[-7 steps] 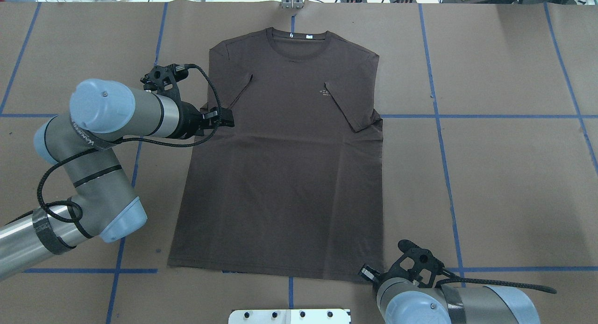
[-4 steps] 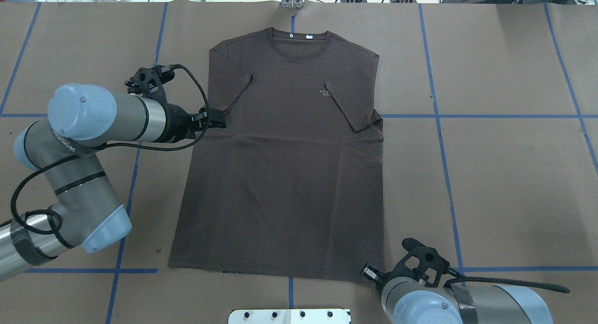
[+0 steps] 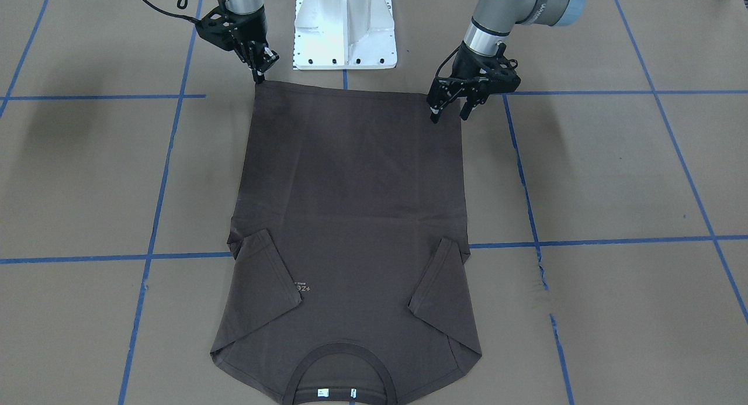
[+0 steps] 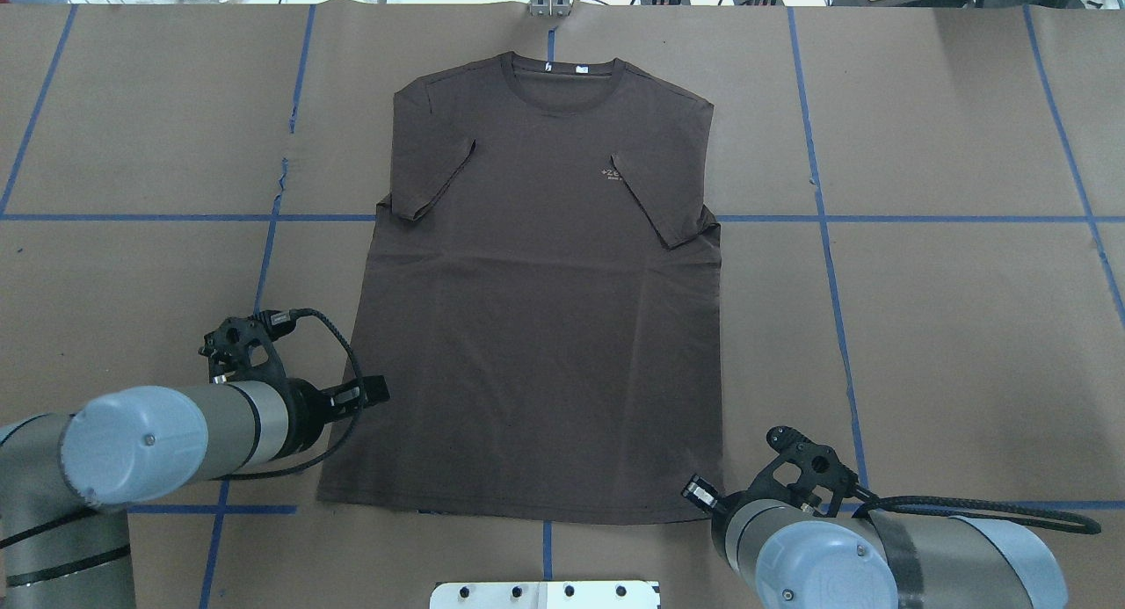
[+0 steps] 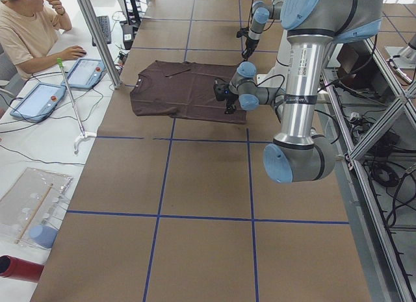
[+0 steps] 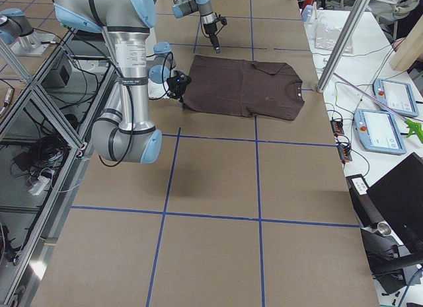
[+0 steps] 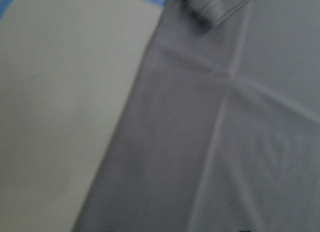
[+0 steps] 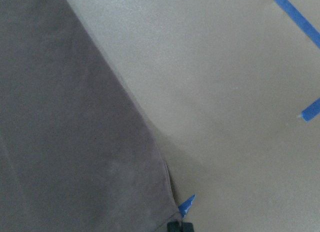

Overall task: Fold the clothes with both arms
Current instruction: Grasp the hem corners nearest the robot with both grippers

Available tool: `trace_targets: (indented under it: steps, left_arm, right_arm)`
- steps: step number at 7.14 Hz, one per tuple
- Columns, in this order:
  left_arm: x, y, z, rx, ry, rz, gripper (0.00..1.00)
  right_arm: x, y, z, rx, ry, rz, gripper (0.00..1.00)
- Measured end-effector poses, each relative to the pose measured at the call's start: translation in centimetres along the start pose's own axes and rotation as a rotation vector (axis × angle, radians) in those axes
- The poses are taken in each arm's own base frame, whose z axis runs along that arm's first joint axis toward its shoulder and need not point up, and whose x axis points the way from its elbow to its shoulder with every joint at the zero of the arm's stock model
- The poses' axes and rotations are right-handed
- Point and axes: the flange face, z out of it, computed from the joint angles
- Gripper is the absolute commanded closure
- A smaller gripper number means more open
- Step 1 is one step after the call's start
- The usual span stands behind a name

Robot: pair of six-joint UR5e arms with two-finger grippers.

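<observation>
The dark brown T-shirt lies flat on the brown table, collar at the far side and both sleeves folded inward. It also shows in the front view. My left gripper is open and empty, just above the shirt's side edge near the hem; in the overhead view it sits beside that edge. My right gripper looks shut, its tips at the other hem corner. It pinches the cloth. It also shows in the overhead view.
The white pedestal base stands just behind the hem. Blue tape lines cross the brown table cover. An operator sits at the far end with tablets.
My left arm has swung from the folded left sleeve back along the shirt's side to near the hem. My right gripper has barely shifted at its hem corner.
</observation>
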Motion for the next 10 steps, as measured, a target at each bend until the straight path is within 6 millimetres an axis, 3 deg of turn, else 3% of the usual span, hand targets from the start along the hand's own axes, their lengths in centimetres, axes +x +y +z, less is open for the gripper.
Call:
trace_targets:
  steps: [2, 5, 6, 8, 10]
  left_arm:
    - [-1.9, 4.3, 0.8, -0.050, -0.056, -0.040, 0.17]
    - [-3.9, 5.9, 1.5, -0.066, -0.102, -0.043, 0.23]
    - [-4.3, 6.0, 1.6, -0.067, -0.110, -0.041, 0.43]
    - [-4.9, 6.4, 1.6, -0.072, -0.119, -0.034, 0.97]
    - [-5.1, 6.5, 1.6, -0.074, -0.122, -0.031, 1.00]
  right_arm:
    - [-0.2, -0.3, -0.1, -0.007, 0.002, 0.007, 1.00]
    - [-0.5, -0.5, -0.8, -0.018, 0.000, 0.014, 1.00]
    - [-0.5, -0.7, -1.2, -0.025, 0.003, 0.017, 1.00]
    - [-0.6, -1.0, -1.4, -0.028, 0.008, 0.022, 1.00]
    - [-0.6, -1.3, -1.4, -0.026, 0.010, 0.024, 1.00]
